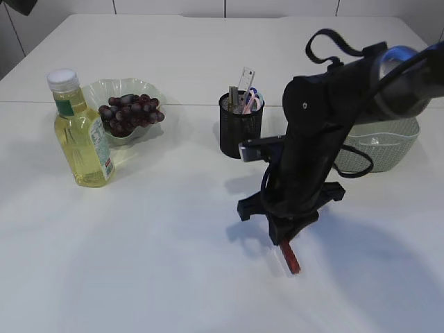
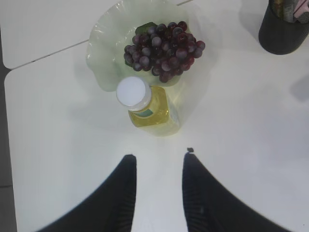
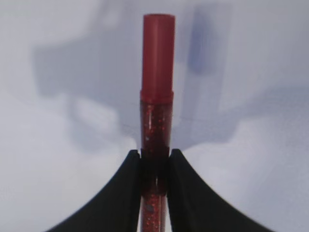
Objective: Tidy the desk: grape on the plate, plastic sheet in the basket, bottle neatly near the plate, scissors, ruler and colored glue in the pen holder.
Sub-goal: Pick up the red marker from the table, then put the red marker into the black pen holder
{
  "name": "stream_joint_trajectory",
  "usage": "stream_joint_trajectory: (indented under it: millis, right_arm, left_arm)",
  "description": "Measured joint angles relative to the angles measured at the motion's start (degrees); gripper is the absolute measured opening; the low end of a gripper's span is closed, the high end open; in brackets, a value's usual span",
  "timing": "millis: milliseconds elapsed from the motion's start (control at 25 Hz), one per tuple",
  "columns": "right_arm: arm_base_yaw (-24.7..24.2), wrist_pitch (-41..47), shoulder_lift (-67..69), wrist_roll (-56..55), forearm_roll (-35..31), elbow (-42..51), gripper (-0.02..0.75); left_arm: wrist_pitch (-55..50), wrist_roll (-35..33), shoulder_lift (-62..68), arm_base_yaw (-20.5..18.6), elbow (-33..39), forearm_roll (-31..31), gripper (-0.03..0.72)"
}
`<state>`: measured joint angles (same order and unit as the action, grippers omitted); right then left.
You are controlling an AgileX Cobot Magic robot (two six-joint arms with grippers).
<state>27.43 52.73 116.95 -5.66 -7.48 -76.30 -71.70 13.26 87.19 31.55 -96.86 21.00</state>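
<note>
The red glitter glue stick (image 3: 156,96) is lying low over the white table (image 1: 139,263), right of centre, with the right gripper (image 3: 154,166) clamping its glittered barrel between both fingers, the red cap pointing away. Behind it, the black mesh pen holder (image 1: 240,128) is standing with the ruler (image 1: 245,82) and scissors (image 1: 251,101) inside; the green basket (image 1: 378,142) is sitting to its right. The left gripper (image 2: 158,169) is hanging with its fingers apart, holding nothing, above the bottle (image 2: 145,104), which is standing just beside the plate (image 2: 104,53) carrying the grapes (image 2: 164,48).
</note>
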Motion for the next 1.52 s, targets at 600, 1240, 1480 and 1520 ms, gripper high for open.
stream_joint_trajectory:
  millis: [600, 1240, 1480, 1520]
  right_arm:
    - [0.00, -25.67, -15.24, 0.82, 6.02, 5.95, 0.155]
    - [-2.85, -70.20, -10.96, 1.07, 9.63, 4.89, 0.154]
    - [-3.26, -72.69, -3.93, 5.66, 9.52, 0.06, 0.154]
    - [-3.26, -72.77, -3.04, 6.23, 9.52, -0.86, 0.154]
  left_arm:
    - [0.00, 0.00, 0.00, 0.00, 0.00, 0.00, 0.239]
    - [0.35, 0.00, 0.00, 0.00, 0.00, 0.36, 0.239]
    - [0.35, 0.00, 0.00, 0.00, 0.00, 0.87, 0.239]
    - [0.35, 0.00, 0.00, 0.00, 0.00, 1.01, 0.239]
